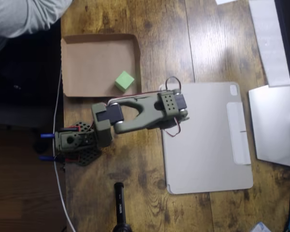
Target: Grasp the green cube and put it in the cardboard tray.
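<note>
— Where the cardboard tray (pixel 87 60) sits, what's inside?
— Green cube (pixel 124 80), resting by its lower right corner.
— And the gripper (pixel 176 108)?
— Well apart from the tray's cube, over the grey tablet (pixel 208 145); fingers seemingly hidden, grip unclear.

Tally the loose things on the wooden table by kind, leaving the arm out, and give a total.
Green cube, lying in the tray: 1
Cardboard tray: 1
Grey tablet: 1
Black stick-like object: 1
Total: at least 4
</note>
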